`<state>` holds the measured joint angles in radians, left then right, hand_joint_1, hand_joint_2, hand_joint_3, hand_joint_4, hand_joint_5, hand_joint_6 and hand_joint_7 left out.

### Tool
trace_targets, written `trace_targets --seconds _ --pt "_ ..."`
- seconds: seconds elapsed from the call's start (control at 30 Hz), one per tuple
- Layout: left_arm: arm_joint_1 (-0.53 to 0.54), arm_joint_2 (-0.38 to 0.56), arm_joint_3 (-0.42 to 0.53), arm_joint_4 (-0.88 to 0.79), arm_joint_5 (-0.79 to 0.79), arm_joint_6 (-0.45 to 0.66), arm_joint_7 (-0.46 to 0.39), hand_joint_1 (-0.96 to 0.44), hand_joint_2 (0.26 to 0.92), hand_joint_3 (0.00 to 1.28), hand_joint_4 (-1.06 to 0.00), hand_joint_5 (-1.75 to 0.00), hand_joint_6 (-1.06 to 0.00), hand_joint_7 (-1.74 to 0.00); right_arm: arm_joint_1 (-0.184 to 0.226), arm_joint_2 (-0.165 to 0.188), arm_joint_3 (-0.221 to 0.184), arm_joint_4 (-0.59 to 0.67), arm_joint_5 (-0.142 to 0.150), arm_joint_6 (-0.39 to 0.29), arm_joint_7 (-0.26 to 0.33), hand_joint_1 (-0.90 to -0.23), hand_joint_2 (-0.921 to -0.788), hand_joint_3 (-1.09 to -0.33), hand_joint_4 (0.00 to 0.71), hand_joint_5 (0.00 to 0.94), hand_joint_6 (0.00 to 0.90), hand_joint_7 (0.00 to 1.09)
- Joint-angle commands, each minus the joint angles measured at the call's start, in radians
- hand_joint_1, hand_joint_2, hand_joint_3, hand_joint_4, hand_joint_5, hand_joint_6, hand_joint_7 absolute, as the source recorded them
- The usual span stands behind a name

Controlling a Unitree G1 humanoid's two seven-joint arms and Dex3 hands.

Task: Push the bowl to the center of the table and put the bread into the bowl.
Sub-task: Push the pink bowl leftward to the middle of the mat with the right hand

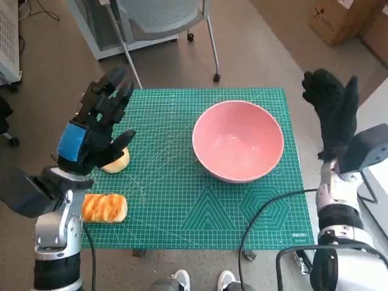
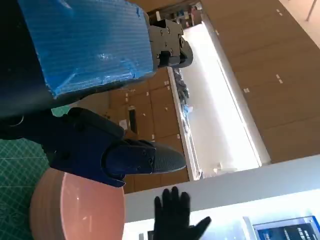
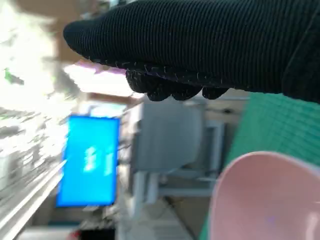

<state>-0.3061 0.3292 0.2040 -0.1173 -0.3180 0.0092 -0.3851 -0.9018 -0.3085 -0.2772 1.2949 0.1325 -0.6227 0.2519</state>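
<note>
Green cutting mat (image 1: 200,212) covers the table, seen from above, and the pink bowl (image 1: 238,140) sits on it a little right of the middle, toward the far side, with nothing in it. Two pieces of bread lie at the left edge: a striped golden loaf (image 1: 104,208) near the front corner, and a pale round bun (image 1: 116,161) just beyond it, partly hidden under the left robot hand (image 1: 97,124). That robot hand hangs over the bun with its fingers spread and nothing in them; it does not touch the bun. The right robot hand (image 1: 332,104) is raised off the right edge of the table, fingers apart, holding nothing, apart from the bowl. An office chair (image 1: 163,18) stands beyond the far edge.

From the left wrist, the blue-taped back (image 2: 85,42) fills the upper left of the frame, black fingers (image 2: 117,152) extended over the bowl's rim (image 2: 75,205), with the gloved right robot hand (image 2: 175,215) open in the distance.

From the right wrist, the glove (image 3: 200,45) runs across above the bowl's rim (image 3: 265,195), beside a blurred blue screen (image 3: 90,160)
</note>
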Motion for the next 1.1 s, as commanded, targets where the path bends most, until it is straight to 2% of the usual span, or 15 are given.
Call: trace_targets --seconds 0.03,0.13,0.3,0.73,0.93,1.1 --pt "0.017 0.004 0.013 -0.023 0.0 -0.009 0.007 -0.59 0.921 0.3 -0.13 0.0 0.0 -0.4 0.044 0.021 0.013 0.03 -0.038 0.055 -0.065 -0.623 -0.921 -0.832 0.072 0.006 0.244 0.01" --pt "0.023 0.006 0.016 -0.028 -0.004 -0.005 0.007 -0.6 0.921 0.3 -0.13 0.0 0.0 -0.4 0.052 0.04 0.024 0.034 -0.059 0.082 -0.097 -0.616 -0.921 -0.842 0.093 0.015 0.252 0.01" --pt "0.034 0.009 0.024 -0.039 -0.012 0.004 0.006 -0.59 0.921 0.29 -0.13 0.0 0.0 -0.4 0.062 0.075 0.031 0.034 -0.072 0.106 -0.107 -0.609 -0.921 -0.852 0.109 0.018 0.253 0.01" --pt "0.076 0.019 0.047 -0.082 -0.027 0.029 0.004 -0.59 0.921 0.29 -0.13 0.0 0.0 -0.4 0.056 0.167 0.018 0.038 -0.056 0.174 -0.032 -0.653 -0.921 -0.848 0.106 0.008 0.254 0.01" --pt "0.101 0.027 0.062 -0.108 -0.035 0.047 0.007 -0.59 0.921 0.29 -0.13 0.0 0.0 -0.4 0.046 0.213 0.013 0.046 -0.059 0.206 -0.016 -0.674 -0.921 -0.792 0.132 0.017 0.28 0.02" --pt "0.123 0.038 0.076 -0.139 -0.042 0.067 0.013 -0.58 0.921 0.29 -0.13 0.0 0.0 -0.41 0.031 0.252 0.002 0.051 -0.054 0.229 0.001 -0.672 -0.921 -0.772 0.12 0.008 0.278 0.02"
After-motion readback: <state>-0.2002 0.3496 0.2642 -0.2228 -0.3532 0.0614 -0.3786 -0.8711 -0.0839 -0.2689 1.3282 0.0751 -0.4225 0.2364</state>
